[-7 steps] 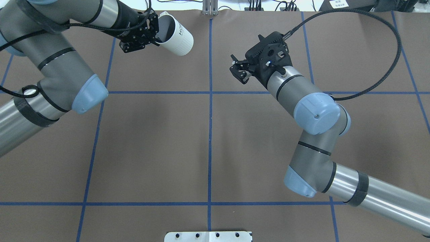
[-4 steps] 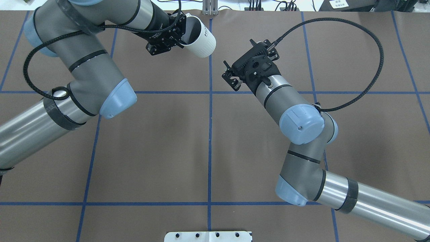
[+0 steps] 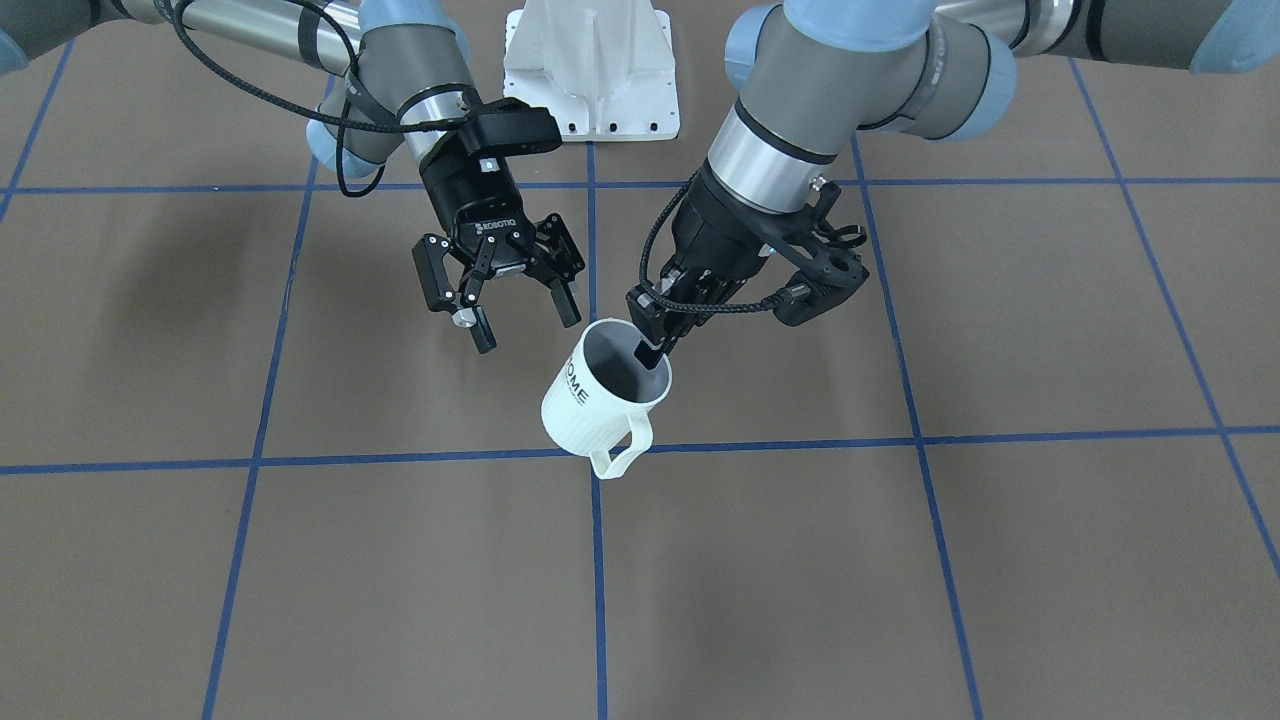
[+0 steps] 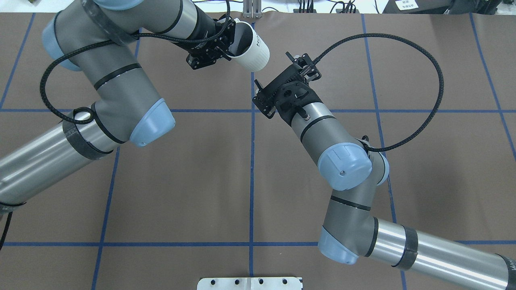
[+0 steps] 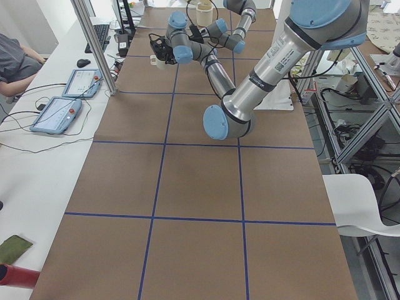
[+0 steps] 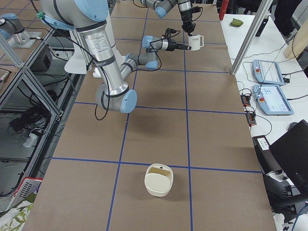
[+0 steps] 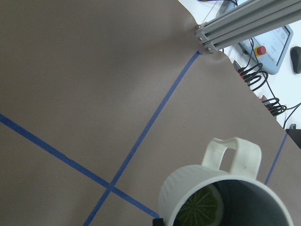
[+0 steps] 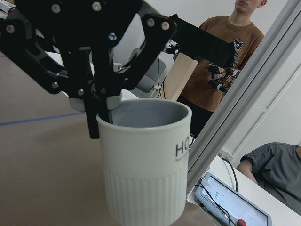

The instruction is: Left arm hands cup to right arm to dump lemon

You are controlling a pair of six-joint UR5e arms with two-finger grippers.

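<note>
The cup is a white ribbed mug, grey inside, with "OME" lettering and its handle toward the camera. My left gripper is shut on its rim, one finger inside, and holds it above the table near the centre line. It also shows in the overhead view, with the left gripper beside it. A lemon slice lies in the bottom of the cup. My right gripper is open and empty, just beside the cup and apart from it. The right wrist view faces the cup up close.
A cream container stands on the table toward the robot's right end. The white robot base plate is behind the grippers. An aluminium post stands at the far table edge. Operators and tablets are beyond it.
My left arm has carried the cup rightward to the centre line. My right arm has moved left and forward toward the cup, its gripper still open.
</note>
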